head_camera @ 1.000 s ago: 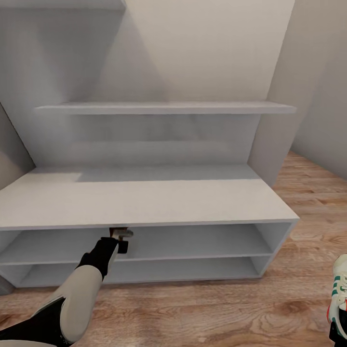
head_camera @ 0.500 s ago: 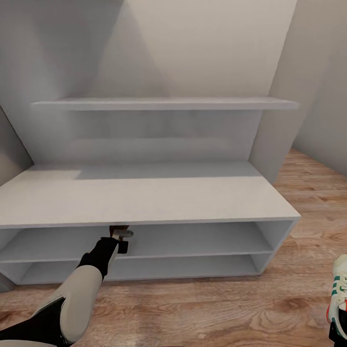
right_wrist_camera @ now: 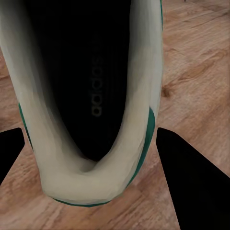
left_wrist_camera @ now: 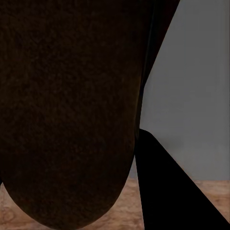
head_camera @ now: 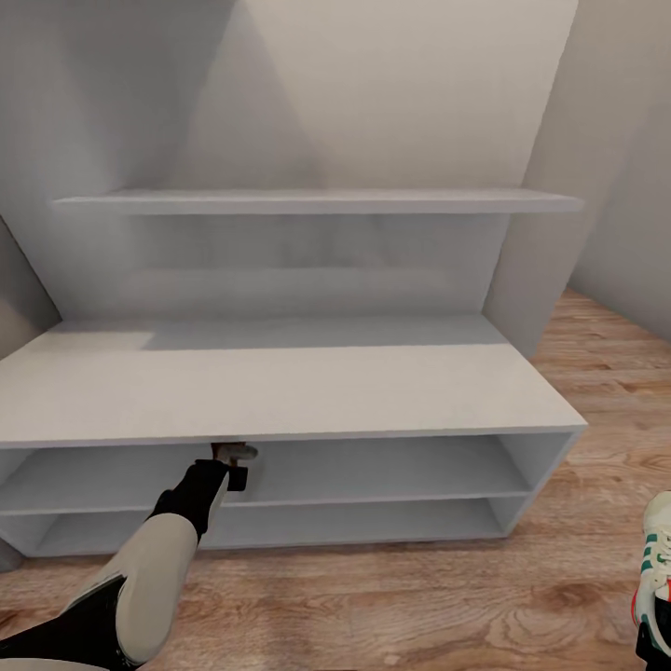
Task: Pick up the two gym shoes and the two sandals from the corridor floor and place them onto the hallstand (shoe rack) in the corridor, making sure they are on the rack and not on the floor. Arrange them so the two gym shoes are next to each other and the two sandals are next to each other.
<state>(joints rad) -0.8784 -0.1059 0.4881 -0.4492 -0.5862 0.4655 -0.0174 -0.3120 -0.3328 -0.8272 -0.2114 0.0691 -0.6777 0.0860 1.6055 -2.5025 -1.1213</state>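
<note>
Left gripper (head_camera: 235,458) clamps a brown sandal (left_wrist_camera: 67,110) at the hallstand (head_camera: 280,391) upper compartment; right gripper (right_wrist_camera: 91,143) grips a gym shoe (right_wrist_camera: 91,100) above the floor (head_camera: 419,596).

One readable text: "adidas", printed in grey on the dark insole of the gym shoe (right_wrist_camera: 93,91), right wrist view, letters running lengthwise along the shoe. Nothing else legible in any view.

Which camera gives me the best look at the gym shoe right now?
The right wrist view: the gym shoe sits close up, opening and insole toward the lens. The head view catches just part of it at the frame's right edge.
</note>
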